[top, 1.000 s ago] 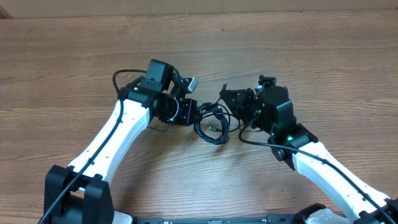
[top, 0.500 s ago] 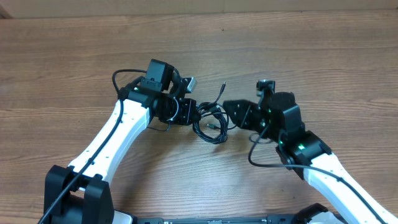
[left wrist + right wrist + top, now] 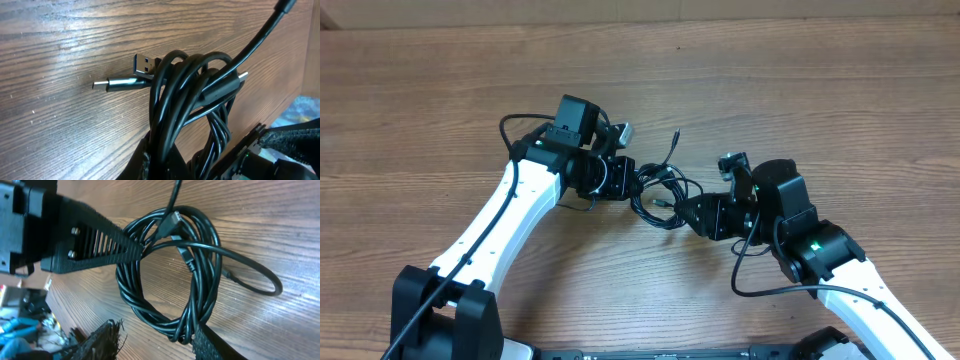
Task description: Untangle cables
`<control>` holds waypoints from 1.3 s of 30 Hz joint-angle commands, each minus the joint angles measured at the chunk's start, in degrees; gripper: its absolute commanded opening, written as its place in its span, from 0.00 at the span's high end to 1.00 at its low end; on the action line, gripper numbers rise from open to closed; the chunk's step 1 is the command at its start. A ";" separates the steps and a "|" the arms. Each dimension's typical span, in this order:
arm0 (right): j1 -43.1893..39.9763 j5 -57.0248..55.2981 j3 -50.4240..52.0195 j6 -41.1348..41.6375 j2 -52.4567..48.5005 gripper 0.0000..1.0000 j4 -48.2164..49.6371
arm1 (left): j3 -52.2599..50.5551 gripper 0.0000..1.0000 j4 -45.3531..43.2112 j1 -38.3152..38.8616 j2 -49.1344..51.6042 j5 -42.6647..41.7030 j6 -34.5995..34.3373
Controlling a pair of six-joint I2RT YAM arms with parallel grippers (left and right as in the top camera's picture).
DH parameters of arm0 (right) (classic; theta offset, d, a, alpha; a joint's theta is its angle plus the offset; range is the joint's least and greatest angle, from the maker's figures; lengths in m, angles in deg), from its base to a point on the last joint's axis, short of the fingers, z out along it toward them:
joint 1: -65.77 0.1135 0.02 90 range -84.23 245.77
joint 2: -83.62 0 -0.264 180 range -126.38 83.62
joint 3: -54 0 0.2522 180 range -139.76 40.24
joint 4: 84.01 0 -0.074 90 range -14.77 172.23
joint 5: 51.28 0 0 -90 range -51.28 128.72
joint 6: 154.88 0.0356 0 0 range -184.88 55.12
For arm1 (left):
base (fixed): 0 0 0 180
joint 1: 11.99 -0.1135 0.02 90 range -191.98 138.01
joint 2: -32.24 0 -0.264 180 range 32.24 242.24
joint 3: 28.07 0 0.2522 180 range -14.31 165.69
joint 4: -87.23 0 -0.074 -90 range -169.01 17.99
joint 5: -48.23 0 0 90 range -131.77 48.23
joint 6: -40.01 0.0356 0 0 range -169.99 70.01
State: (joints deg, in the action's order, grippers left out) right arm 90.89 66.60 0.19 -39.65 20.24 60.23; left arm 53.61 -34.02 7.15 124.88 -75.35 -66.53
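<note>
Wood-grain table (image 3: 800, 90) fills every view on my screens, and the cables (image 3: 660, 197) hang near its middle as one small black coil of several loops, between the two arms. From overhead I see my left end effector (image 3: 623, 181) at the coil's left edge, clamped onto the bundle. The left wrist camera shows the strands bunched thick right in front of the lens and running down out of the bottom of the picture. Past that bunch a blue-tongued USB plug (image 3: 145, 64) and a slim grey plug (image 3: 114, 84) poke out to the left; I cannot tell whether they touch the wood. My right end effector (image 3: 697, 213) is at the coil's lower right side, partly open and gripping nothing. On the right wrist camera one of its fingers (image 3: 210, 347) overlaps the near end of the coil, while the other finger (image 3: 102, 340) stands off to the side, clear of the cords. There too, the left end effector's ribbed black finger (image 3: 100, 245) meets the coil's upper left rim. A small plug (image 3: 172, 220) lies across the top of the coil, and one strand (image 3: 260, 277) bows out as a separate loop above the table.
</note>
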 commanded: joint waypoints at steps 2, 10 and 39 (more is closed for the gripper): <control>0.00 0.04 -0.52 -4.57 -1.57 0.53 0.22 | 1.33 0.96 -0.24 0.02 -0.39 -0.52 -3.76; 3.45 -4.96 -0.52 -4.55 -5.49 0.59 0.63 | 1.33 0.96 -0.24 0.02 -0.39 -0.57 -5.97; 12.81 -21.18 -0.52 -4.52 -11.28 0.96 4.02 | 1.33 0.96 -4.46 0.02 -0.39 -17.09 -7.96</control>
State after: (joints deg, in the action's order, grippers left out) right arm 103.37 40.57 0.19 -43.89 9.86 63.70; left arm 53.59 -36.79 7.13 124.88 -83.79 -73.87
